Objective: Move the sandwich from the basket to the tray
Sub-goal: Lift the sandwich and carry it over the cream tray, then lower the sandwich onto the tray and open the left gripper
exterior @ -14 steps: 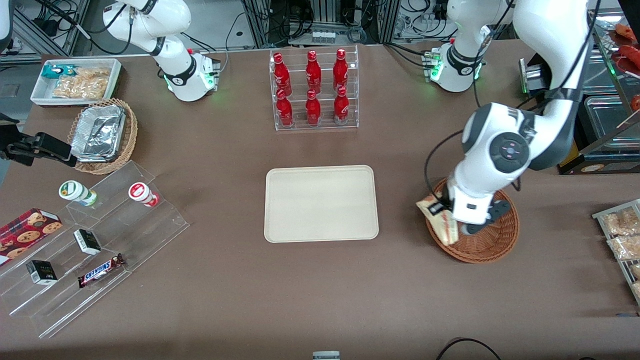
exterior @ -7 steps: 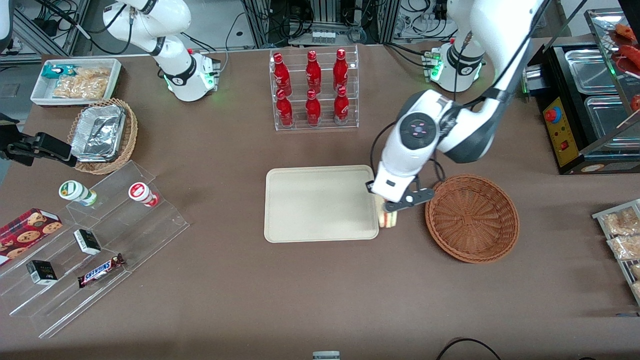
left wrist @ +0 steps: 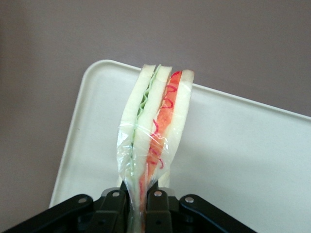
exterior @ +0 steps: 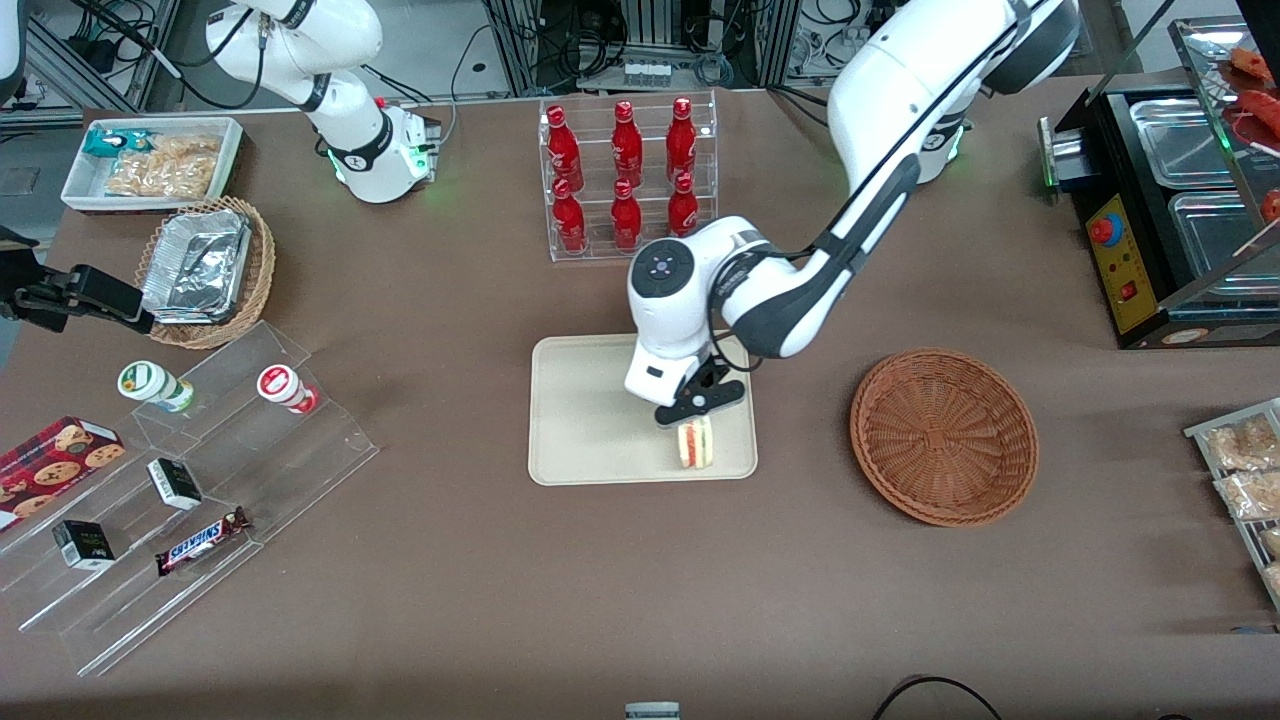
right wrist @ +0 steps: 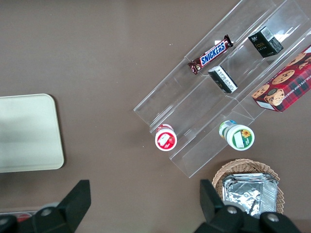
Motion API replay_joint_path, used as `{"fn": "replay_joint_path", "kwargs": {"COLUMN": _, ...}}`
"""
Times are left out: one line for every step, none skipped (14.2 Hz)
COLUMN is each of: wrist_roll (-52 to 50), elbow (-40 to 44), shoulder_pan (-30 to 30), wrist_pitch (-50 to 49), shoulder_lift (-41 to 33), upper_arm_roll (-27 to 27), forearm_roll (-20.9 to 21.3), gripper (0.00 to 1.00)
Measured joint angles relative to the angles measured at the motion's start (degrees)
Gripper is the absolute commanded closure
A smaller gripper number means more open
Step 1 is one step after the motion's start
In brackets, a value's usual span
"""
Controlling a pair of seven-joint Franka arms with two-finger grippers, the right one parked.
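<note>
Gripper (exterior: 697,418) hangs over the tray (exterior: 590,420), its fingers (left wrist: 119,201) clamped on the sandwich (exterior: 695,442), which sits above the tray's corner nearest the basket (exterior: 944,436). Carrying looks finished; placing is in hand. Next it likely needs lowering onto the tray, then letting go.

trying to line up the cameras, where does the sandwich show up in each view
Front view: the sandwich hangs from the gripper over the tray, near its corner closest to the basket.
Left wrist view: the sandwich is clamped between the fingers, tray beneath.
Right wrist view: not in it.
Shared landmark: the tray.
</note>
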Motion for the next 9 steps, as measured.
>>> {"fn": "replay_joint_path", "kwargs": {"wrist_roll": 0.0, "elbow": 0.6, "shoulder_pan": -0.63, "wrist_pitch": -0.13, "shoulder_lift": 0.38, "upper_arm_roll": -0.01, "forearm_roll": 0.01, "gripper": 0.86}}
{"fn": "replay_joint_path", "kwargs": {"wrist_roll": 0.0, "elbow": 0.88, "shoulder_pan": -1.31, "wrist_pitch": -0.37, "shoulder_lift": 0.53, "upper_arm_roll": -0.01, "forearm_roll": 0.01, "gripper": 0.86}}
{"fn": "replay_joint_path", "kwargs": {"wrist_roll": 0.0, "elbow": 0.96, "shoulder_pan": -2.07, "wrist_pitch": -0.58, "shoulder_lift": 0.64, "upper_arm_roll": -0.02, "forearm_roll": 0.01, "gripper": 0.86}}
{"fn": "replay_joint_path", "kwargs": {"wrist_roll": -0.01, "elbow": 0.96, "shoulder_pan": -2.69, "wrist_pitch": -0.66, "shoulder_lift": 0.77, "upper_arm_roll": -0.02, "forearm_roll": 0.01, "gripper": 0.85}}
{"fn": "replay_joint_path", "kwargs": {"wrist_roll": -0.01, "elbow": 0.96, "shoulder_pan": -3.17, "wrist_pitch": -0.7, "shoulder_lift": 0.91, "upper_arm_roll": -0.03, "forearm_roll": 0.01, "gripper": 0.85}}
{"fn": "replay_joint_path", "kwargs": {"wrist_roll": -0.01, "elbow": 0.97, "shoulder_pan": -3.65, "wrist_pitch": -0.79, "shoulder_lift": 1.03, "upper_arm_roll": -0.04, "forearm_roll": 0.01, "gripper": 0.85}}
{"fn": "replay_joint_path", "kwargs": {"wrist_roll": -0.01, "elbow": 0.97, "shoulder_pan": -4.11, "wrist_pitch": -0.87, "shoulder_lift": 1.11, "upper_arm_roll": -0.04, "forearm_roll": 0.01, "gripper": 0.85}}
{"fn": "replay_joint_path", "kwargs": {"wrist_roll": -0.01, "elbow": 0.97, "shoulder_pan": -4.44, "wrist_pitch": -0.92, "shoulder_lift": 1.17, "upper_arm_roll": -0.04, "forearm_roll": 0.01, "gripper": 0.85}}
{"fn": "replay_joint_path", "kwargs": {"wrist_roll": -0.01, "elbow": 0.97, "shoulder_pan": -4.71, "wrist_pitch": -0.92, "shoulder_lift": 1.22, "upper_arm_roll": -0.06, "forearm_roll": 0.01, "gripper": 0.85}}
